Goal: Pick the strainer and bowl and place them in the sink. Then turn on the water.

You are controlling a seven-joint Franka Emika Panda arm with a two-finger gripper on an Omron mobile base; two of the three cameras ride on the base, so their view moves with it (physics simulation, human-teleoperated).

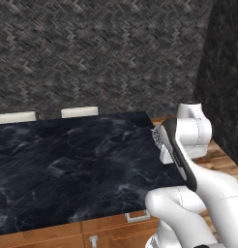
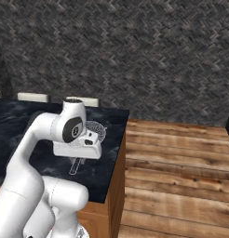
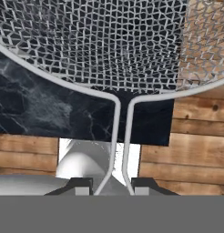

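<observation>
The hand [image 3: 112,185] pinches the strainer [image 3: 100,45] by its handle above the desk [image 1: 67,160] corner, so nothing is in the sink yet, I'd judge.

The dark marble counter [image 1: 67,164] lay bare and open to my left, the wooden floor [image 2: 181,162] to my right was free too, and only the strainer [image 3: 109,50] in my pincer [image 3: 113,185] blocked my front.
</observation>
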